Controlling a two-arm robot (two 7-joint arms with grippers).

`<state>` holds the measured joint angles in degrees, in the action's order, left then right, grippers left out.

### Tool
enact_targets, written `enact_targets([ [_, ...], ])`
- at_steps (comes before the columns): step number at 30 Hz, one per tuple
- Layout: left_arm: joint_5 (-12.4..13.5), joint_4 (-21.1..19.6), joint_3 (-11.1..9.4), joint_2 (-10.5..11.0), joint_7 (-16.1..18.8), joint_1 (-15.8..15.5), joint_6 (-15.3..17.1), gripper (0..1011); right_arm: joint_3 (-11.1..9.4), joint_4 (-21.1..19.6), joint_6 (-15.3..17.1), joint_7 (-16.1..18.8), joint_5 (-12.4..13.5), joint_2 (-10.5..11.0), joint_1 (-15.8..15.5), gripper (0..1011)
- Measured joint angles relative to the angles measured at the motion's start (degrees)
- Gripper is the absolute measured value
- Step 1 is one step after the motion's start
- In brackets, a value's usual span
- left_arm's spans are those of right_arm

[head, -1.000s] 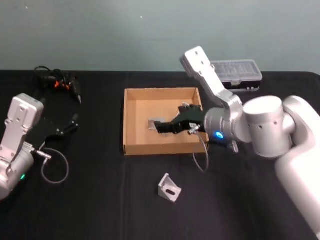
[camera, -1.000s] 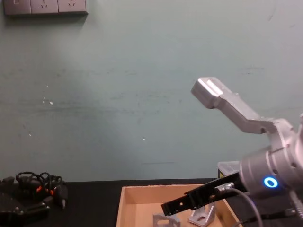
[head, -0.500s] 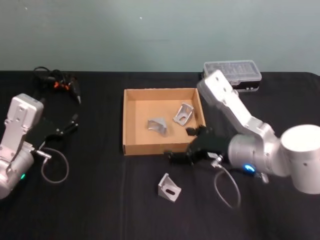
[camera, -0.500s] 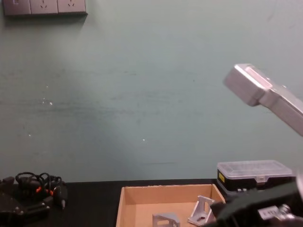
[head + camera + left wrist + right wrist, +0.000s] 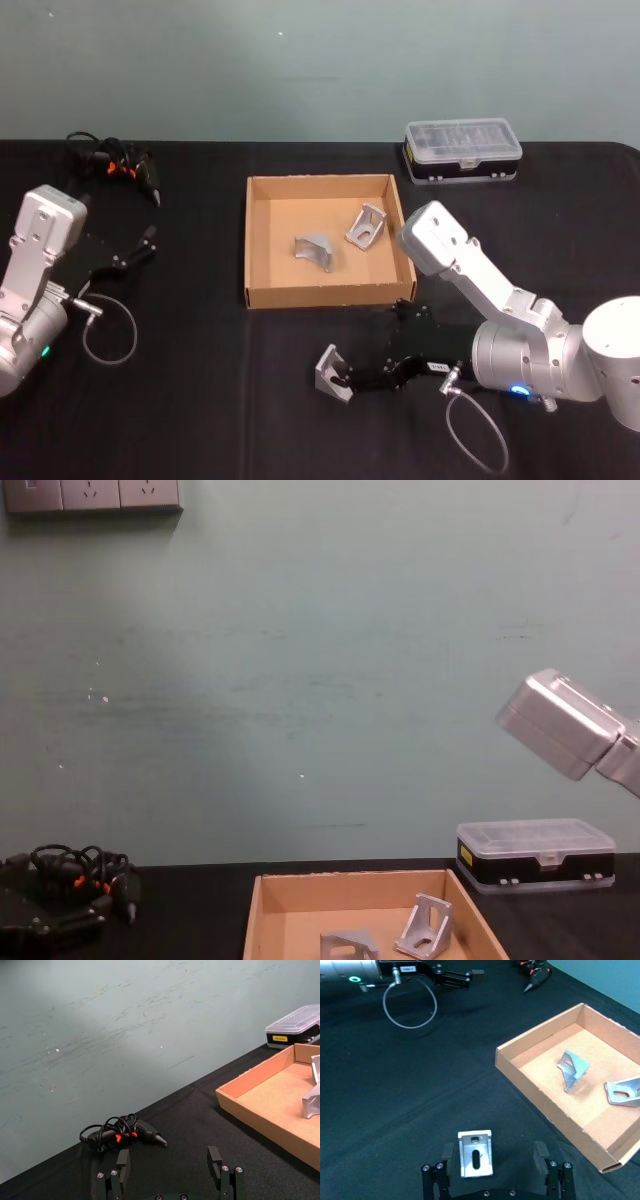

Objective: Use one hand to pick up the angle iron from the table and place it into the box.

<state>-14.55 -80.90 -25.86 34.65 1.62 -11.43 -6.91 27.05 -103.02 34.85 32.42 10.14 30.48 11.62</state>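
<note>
Angle iron (image 5: 338,373) sits on the black table (image 5: 200,400), in front of the box (image 5: 247,245) and clear of its near wall. In the head view the right gripper (image 5: 362,379) is down low just beside it, reaching in from the right. Two other angle irons (image 5: 314,250) lie inside the box. The left gripper (image 5: 140,248) is parked far left, out of the play.

Left wrist view: that gripper's jaws stand wide with nothing between them. A corded tool (image 5: 122,1132) lies near the back edge, well away from the action.

Right wrist view, and this is the one that matters: jaws spread wide, straddling the piece, its slotted face toward the camera. It sits off-centre, close to one finger (image 5: 447,1152), with a clear gap to the other. Best play, I'd say: shift across to centre it, settle down to the table, close on the two side edges, then lift high enough to clear the cardboard wall. Closing off-centre could skid or spin it.

Chest view: the two boxed pieces sit toward the tray's right part, with the plastic case (image 5: 535,852) behind and apart. Nothing bars the route but that near wall, and the left part of the floor looks free for the drop.
</note>
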Motion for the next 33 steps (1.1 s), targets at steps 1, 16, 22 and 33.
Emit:
enact_targets([
  [1,0.0,0.0,0.0,0.0,0.0,0.0,0.0,1011,0.2,-0.12,-0.17,0.11,0.24,0.24,-0.03,1004],
  [16,0.0,0.0,0.0,0.0,0.0,0.0,0.0,1011,3.34,0.51,-0.71,0.38,1.5,0.57,0.95,1004],
  [22,0.0,0.0,0.0,0.0,0.0,0.0,0.0,1011,4.64,1.66,-0.19,-0.31,1.82,0.07,1.8,1004],
  [33,0.0,0.0,0.0,0.0,0.0,0.0,0.0,1011,7.01,4.67,0.02,-1.35,1.74,-1.48,3.98,1004],
])
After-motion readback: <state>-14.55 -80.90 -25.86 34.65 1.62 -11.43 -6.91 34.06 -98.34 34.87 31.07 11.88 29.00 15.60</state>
